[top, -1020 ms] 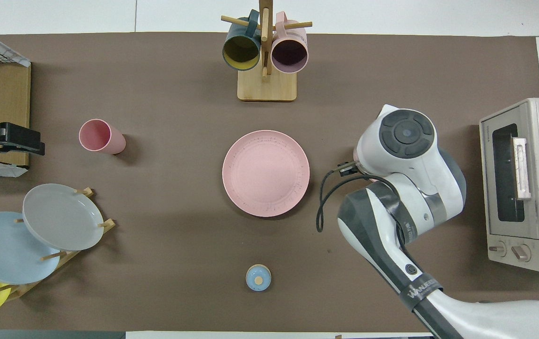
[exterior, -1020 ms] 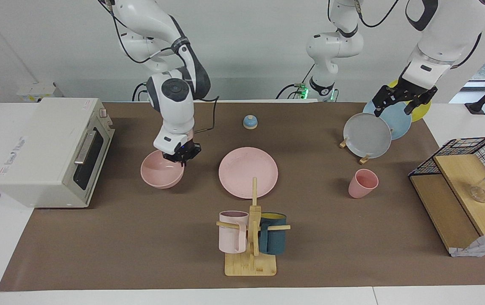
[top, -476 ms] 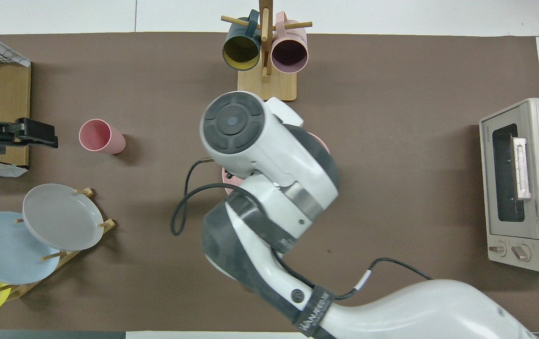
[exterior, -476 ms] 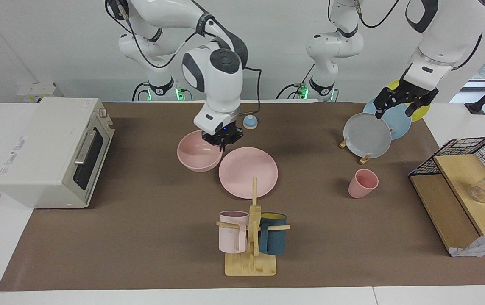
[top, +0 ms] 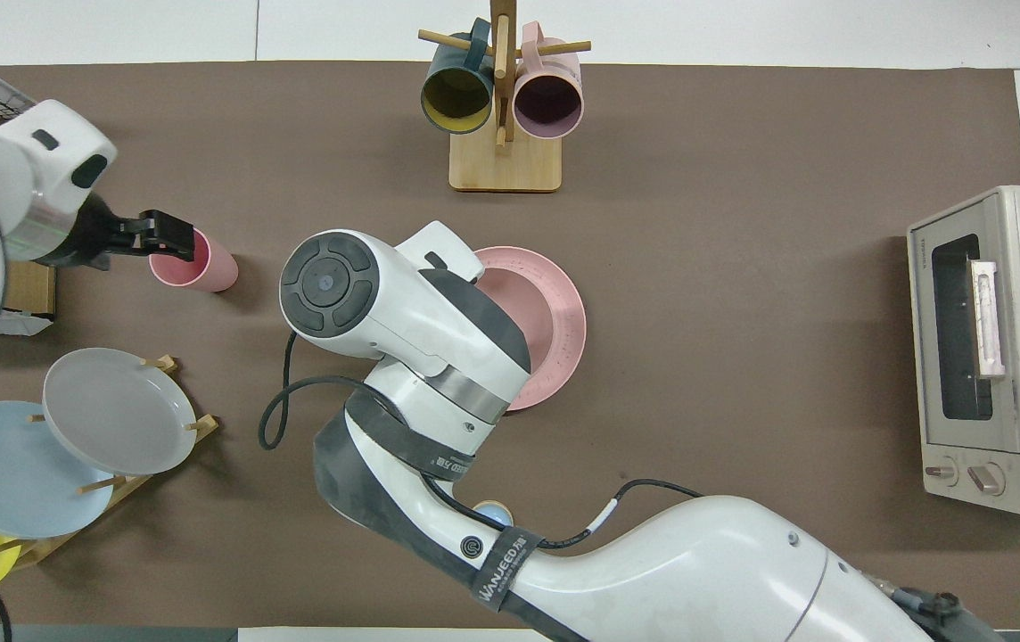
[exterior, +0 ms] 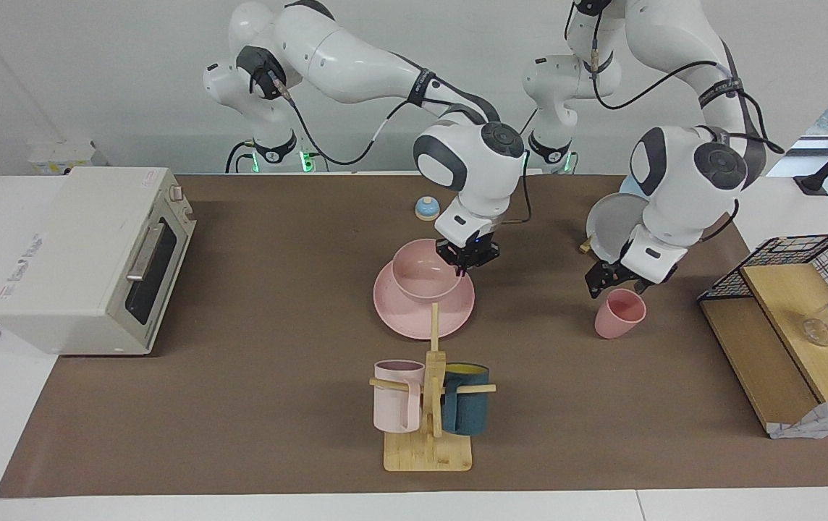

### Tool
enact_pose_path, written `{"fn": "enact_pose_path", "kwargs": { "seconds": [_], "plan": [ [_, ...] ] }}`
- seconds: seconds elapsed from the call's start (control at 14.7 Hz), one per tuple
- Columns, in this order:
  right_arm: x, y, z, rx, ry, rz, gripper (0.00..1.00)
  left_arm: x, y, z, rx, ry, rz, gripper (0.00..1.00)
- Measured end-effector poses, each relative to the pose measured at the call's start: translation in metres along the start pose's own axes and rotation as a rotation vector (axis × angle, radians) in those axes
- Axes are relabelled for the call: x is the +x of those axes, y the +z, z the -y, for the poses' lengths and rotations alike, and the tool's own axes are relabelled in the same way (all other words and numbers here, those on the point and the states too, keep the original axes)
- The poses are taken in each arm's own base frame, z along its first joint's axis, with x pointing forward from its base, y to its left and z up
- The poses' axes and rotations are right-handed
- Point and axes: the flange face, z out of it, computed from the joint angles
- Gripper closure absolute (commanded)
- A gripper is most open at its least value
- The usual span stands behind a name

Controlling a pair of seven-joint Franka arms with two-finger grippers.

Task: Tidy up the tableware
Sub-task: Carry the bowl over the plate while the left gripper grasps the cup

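The pink bowl (exterior: 421, 273) hangs low over the pink plate (exterior: 414, 318), or rests on it; I cannot tell which. My right gripper (exterior: 462, 266) is shut on the bowl's rim, on the side toward the left arm's end. In the overhead view the right arm hides part of the bowl, and only part of the plate (top: 555, 321) shows. The pink cup (exterior: 620, 315) stands upright toward the left arm's end of the table. My left gripper (exterior: 615, 285) is open just above the cup's rim. From above, the left gripper (top: 167, 236) overlaps the edge of the cup (top: 198, 263).
A mug tree (exterior: 428, 412) with a pale pink and a teal mug stands farther from the robots than the plate. A toaster oven (exterior: 95, 253) sits at the right arm's end. A rack of plates (top: 118, 410), a wire shelf (exterior: 797, 318) and a small blue bell (exterior: 426, 208) are also here.
My right arm has carried the bowl from beside the oven across to over the pink plate. My left arm has come down from high up near the wire shelf to the cup.
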Motion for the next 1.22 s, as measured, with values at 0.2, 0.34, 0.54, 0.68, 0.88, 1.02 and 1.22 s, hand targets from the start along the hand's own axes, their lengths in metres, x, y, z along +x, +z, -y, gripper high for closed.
{"fn": "enact_pose_path", "kwargs": {
  "seconds": [0.2, 0.34, 0.54, 0.68, 0.88, 1.02, 1.22],
  "plan": [
    [0.000, 0.013, -0.002, -0.004, -0.003, -0.006, 1.00, 0.004, 0.007, 0.000, -0.002, -0.001, -0.006, 0.00],
    [-0.001, 0.016, 0.000, 0.015, 0.004, -0.012, 1.00, 0.006, 0.012, -0.001, -0.004, 0.000, -0.008, 0.00],
    [-0.003, 0.024, 0.001, 0.044, 0.022, 0.001, 1.00, 0.010, 0.026, -0.003, -0.004, 0.005, -0.013, 0.01],
    [-0.004, 0.029, 0.002, 0.059, 0.032, 0.000, 0.83, 0.011, 0.039, -0.006, 0.005, 0.016, -0.008, 0.04],
    [-0.002, 0.024, -0.002, 0.067, 0.053, 0.001, 0.38, 0.009, 0.053, -0.009, 0.015, 0.029, 0.007, 0.52],
    [0.005, 0.013, -0.007, 0.081, 0.067, -0.002, 0.06, 0.007, 0.057, -0.008, 0.025, 0.043, 0.014, 1.00],
    [0.025, -0.028, -0.029, 0.095, 0.075, -0.037, 0.00, 0.005, 0.062, -0.005, 0.035, 0.057, 0.023, 1.00]
  ]
}}
